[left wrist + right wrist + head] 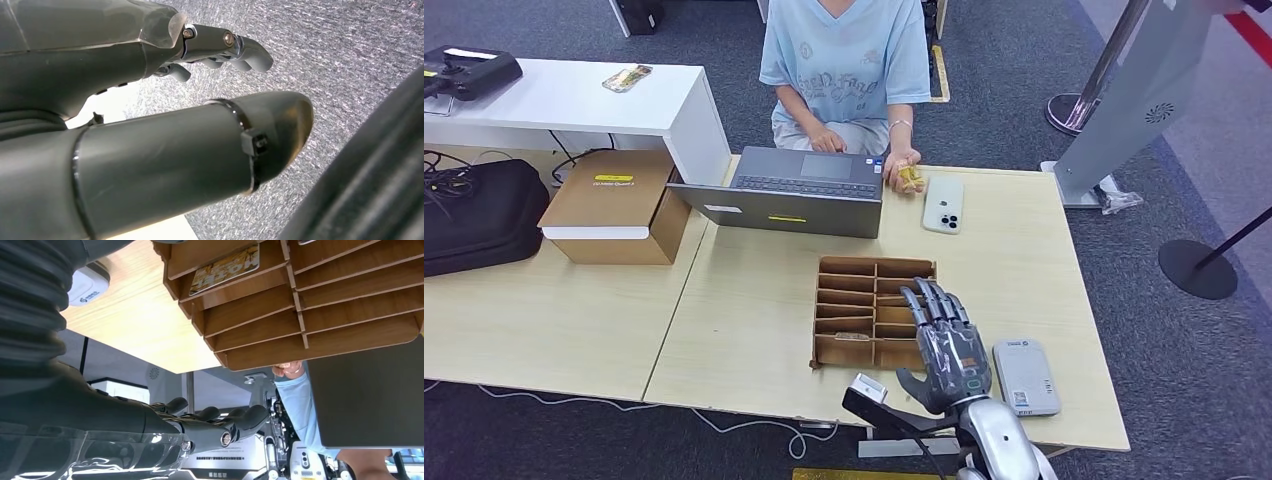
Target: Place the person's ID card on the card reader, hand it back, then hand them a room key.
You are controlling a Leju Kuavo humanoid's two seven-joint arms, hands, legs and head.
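Yellow, the small card (909, 176) is sitting in the person's hand (902, 170) across the table, well apart from my right hand (948, 350), which is hovering empty with fingers spread over the brown slotted wooden organizer (856, 310). I'm risking clipping its dividers when reaching; my left hand (150, 100) is hanging empty, fingers loosely curled.

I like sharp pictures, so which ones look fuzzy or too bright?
Head view: sharp, evenly lit, with soft shadows under the laptop. Left wrist view: the left hand is close and blurry, with a washed-out white patch behind it. Right wrist view: the wooden organizer is clear, but the right hand is dim.
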